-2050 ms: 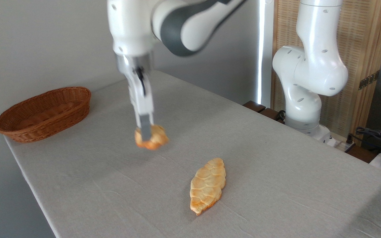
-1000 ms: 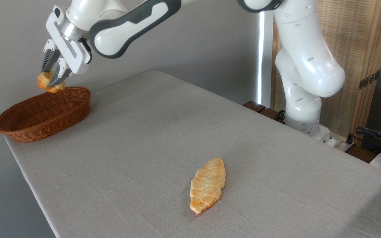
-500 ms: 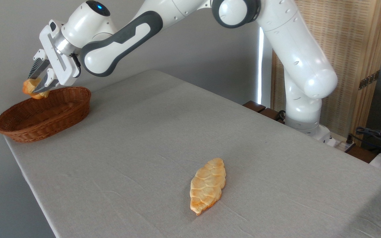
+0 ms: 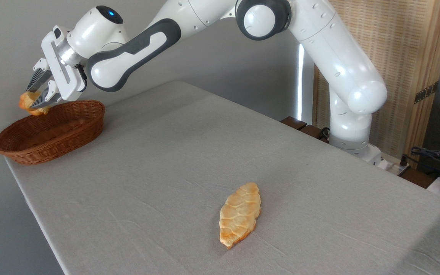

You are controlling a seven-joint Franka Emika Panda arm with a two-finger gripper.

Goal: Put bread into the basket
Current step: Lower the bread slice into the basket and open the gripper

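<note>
At upper left of the frame, the white two-finger gripper [image 4: 33,100] clamps the small golden-orange bun [image 4: 29,104] between its ribbed fingers, tilted down and leftward so the bun hangs above the far rim of the oval reddish-brown wicker basket [image 4: 67,133]. It is kept clear of the weave, probably so it can drop inside rather than catch the edge; whether it sits over the hollow or just past the rim is hard to judge. Low in the centre, a long braided leaf-shaped loaf [image 4: 240,219] lies on the grey cloth-covered table [image 4: 166,172], well apart.
</note>
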